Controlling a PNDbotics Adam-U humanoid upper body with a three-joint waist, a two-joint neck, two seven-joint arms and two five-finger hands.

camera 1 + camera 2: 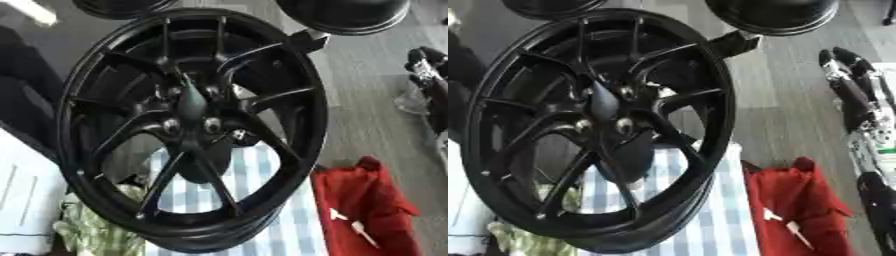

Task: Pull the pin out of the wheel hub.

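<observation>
Presently: one black multi-spoke alloy wheel hub (188, 130), lying flat, face up; pin indistinguishable. One right hand (852, 95), fingers' state cannot be told. One red cloth bag (363, 210).

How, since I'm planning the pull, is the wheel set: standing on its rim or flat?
Flat, face up. The wheel shows its spoked face to the camera; the checked cloth shows through its lower spokes.

Spokes (262, 97) crowd the wheel hub (192, 107)

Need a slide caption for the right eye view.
Black wheel hub over a checked cloth, right robot hand off to its side.
</observation>
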